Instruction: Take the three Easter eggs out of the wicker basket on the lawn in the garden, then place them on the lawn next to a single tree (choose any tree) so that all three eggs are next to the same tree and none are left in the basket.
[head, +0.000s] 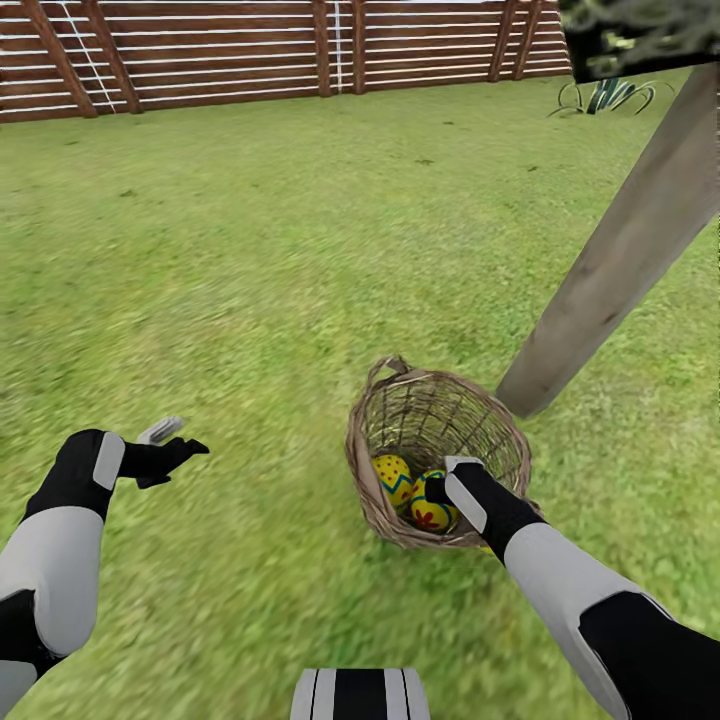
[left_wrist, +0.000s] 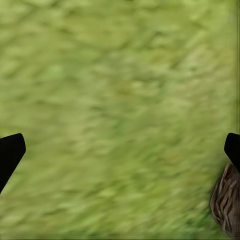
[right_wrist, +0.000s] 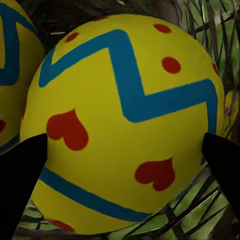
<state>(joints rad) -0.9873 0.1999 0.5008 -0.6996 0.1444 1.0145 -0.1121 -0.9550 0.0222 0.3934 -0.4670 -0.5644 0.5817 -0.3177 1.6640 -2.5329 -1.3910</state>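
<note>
The right gripper (right_wrist: 125, 150) reaches into the wicker basket (head: 368, 470) at lower centre of the head view, its fingers spread either side of an Easter egg (right_wrist: 125, 120) (contact unclear); a second egg (head: 392, 477) lies beside it. The tree trunk (head: 620, 260) rises at the right. The left gripper (head: 170, 445) hovers open over the lawn (head: 250, 250), lower left.

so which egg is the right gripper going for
The egg with red hearts, flanked by the right gripper fingertips; the other egg lies beside it, toward the basket's left.
</note>
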